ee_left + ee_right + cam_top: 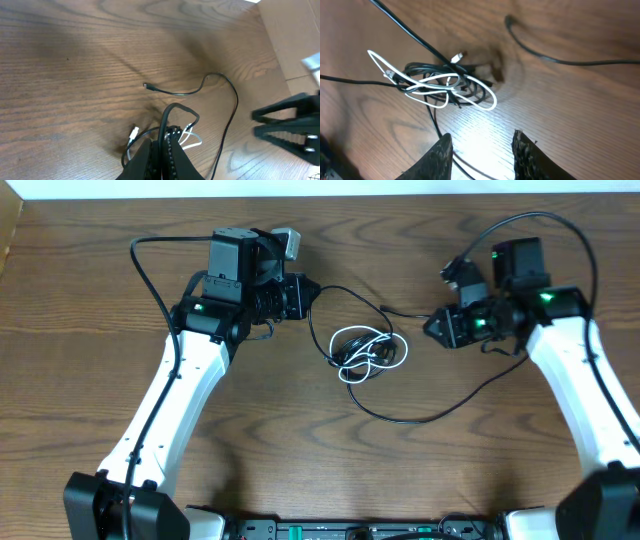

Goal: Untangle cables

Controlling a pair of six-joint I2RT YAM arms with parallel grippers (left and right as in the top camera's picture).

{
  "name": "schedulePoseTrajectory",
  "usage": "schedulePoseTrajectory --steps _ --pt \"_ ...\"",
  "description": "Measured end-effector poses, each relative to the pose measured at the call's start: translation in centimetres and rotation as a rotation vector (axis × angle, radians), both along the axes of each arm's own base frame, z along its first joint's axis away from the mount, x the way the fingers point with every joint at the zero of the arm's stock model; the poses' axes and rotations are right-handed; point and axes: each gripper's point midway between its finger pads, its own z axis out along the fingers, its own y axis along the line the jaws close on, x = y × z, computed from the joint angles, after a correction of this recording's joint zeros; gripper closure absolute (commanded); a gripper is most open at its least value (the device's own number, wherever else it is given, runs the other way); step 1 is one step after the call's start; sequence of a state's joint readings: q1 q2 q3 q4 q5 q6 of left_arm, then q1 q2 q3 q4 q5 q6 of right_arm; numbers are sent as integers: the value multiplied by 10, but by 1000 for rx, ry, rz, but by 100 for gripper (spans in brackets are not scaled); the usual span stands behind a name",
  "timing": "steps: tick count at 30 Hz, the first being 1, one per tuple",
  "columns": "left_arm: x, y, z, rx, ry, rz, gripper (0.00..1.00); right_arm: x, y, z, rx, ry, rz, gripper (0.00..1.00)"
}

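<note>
The black cable (420, 418) and the white cable (378, 340) lie knotted together in a small bundle (440, 82) at the table's middle. My left gripper (305, 292) is shut on a black strand (165, 117) that rises from the bundle; white loops (192, 142) show just past its fingers. My right gripper (432, 325) hovers right of the bundle, open, with nothing between its fingers (445, 150). A black strand (470, 170) lies on the wood beneath the right gripper (481, 135). One free black plug end (146, 86) rests on the table.
A long black loop sweeps from the bundle toward the front and back up under the right arm (580, 380). The left arm (170, 400) crosses the left half of the wooden table (80, 360). A cardboard edge (295, 40) stands at the table's side.
</note>
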State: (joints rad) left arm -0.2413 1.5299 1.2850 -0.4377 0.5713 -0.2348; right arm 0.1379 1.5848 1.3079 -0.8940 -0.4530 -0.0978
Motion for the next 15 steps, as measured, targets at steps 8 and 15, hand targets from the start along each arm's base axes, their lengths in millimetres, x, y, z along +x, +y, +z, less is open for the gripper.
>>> schedulePoseTrajectory --steps 8,15 --pt "0 0 0 -1 1 -1 91 2 34 -36 -12 57 88 67" --pt "0 0 0 4 -6 -9 91 10 35 -70 -27 7 80 66"
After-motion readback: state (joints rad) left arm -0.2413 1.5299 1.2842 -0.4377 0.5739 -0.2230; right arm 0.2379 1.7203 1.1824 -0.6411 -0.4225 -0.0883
